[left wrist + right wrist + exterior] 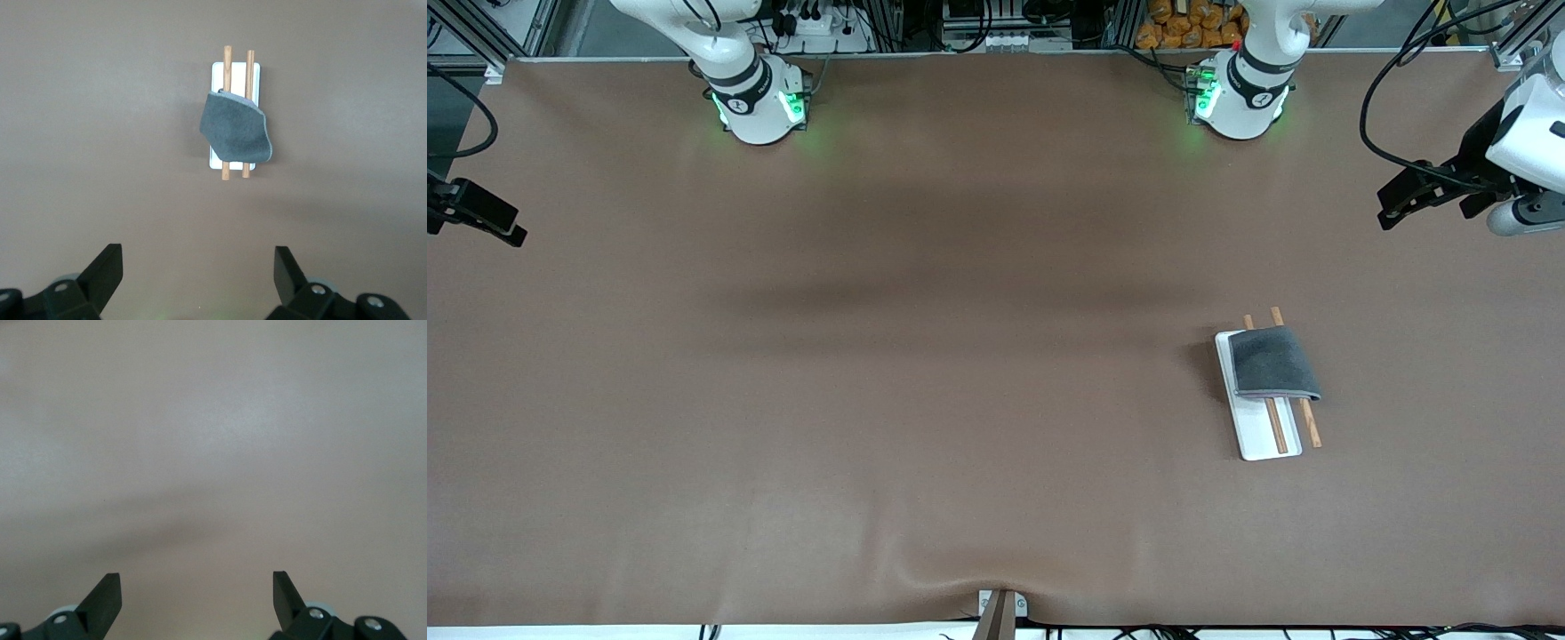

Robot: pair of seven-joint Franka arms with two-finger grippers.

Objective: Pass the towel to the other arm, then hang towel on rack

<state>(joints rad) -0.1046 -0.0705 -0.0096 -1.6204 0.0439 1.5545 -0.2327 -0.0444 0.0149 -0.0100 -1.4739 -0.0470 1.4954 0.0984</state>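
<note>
The dark grey towel (1272,363) lies draped over the two wooden rods (1310,427) of the rack (1258,440), which lies on the table toward the left arm's end. The left wrist view shows the towel (235,132) on the rack (217,73) below and well clear of my fingers. My left gripper (1423,209) is open and empty, held up over the table's edge at the left arm's end. My right gripper (480,220) is open and empty over the table's edge at the right arm's end. It shows over bare table in the right wrist view (197,593).
A brown cover spans the whole table (925,356). A small metal bracket (1000,612) sits at the table edge nearest the front camera. Black cables (1383,98) hang by the left gripper. Both arm bases stand along the edge farthest from the camera.
</note>
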